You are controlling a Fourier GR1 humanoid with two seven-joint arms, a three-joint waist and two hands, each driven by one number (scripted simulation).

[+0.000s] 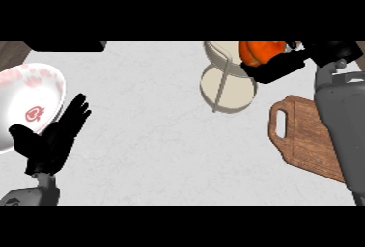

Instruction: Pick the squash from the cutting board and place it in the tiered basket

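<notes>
The orange squash (255,51) is at the top right, over the upper tier of the cream tiered basket (227,87). My right hand (285,65) is curled round the squash and hides its right side. The right forearm runs up over the brown wooden cutting board (306,137), which carries nothing visible. At the lower left my left hand (53,135) rests open, fingers up, beside a plate.
A white plate with red marks (32,103) lies at the left edge, touching the left hand's spot in view. A dark object (68,46) sits at the top left. The counter (157,135) is light grey marble.
</notes>
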